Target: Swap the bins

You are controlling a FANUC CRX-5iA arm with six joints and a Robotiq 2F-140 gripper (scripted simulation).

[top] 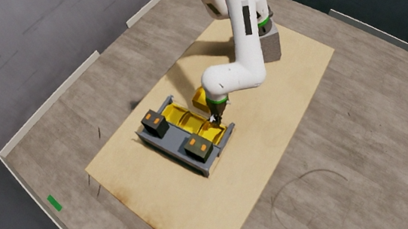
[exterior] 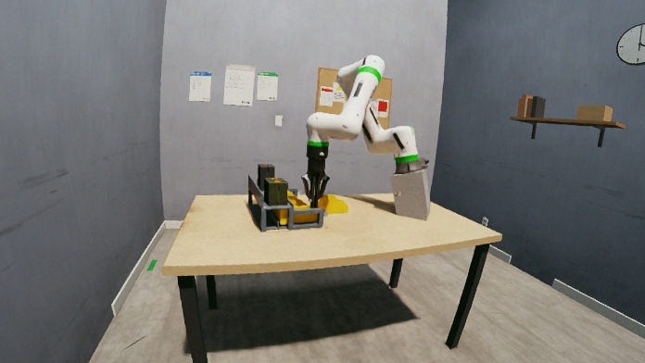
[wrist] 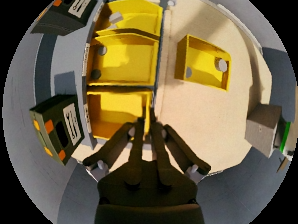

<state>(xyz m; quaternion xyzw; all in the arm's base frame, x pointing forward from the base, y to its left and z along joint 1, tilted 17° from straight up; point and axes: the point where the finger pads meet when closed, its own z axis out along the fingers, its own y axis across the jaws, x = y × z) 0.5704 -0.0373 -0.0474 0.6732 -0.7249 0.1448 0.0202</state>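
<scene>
A grey shelf (top: 176, 142) (exterior: 265, 219) on the table holds three yellow open bins under a low top board. My gripper (top: 215, 119) (exterior: 315, 203) (wrist: 147, 112) points straight down at the shelf's right end. Its fingers are closed on the thin front wall of the end bin (top: 211, 132) (wrist: 112, 108), which looks empty. The yellow bin with small grey parts (top: 198, 98) (exterior: 336, 205) (wrist: 204, 63) stands on the table just in front of the shelf, beside my wrist. In the top view my arm hides part of it.
Two dark boxes with orange marks (top: 154, 123) (top: 198, 148) sit on the shelf's top board. The arm's grey pedestal (top: 270, 45) (exterior: 411, 194) (wrist: 266, 127) stands on the table behind the loose bin.
</scene>
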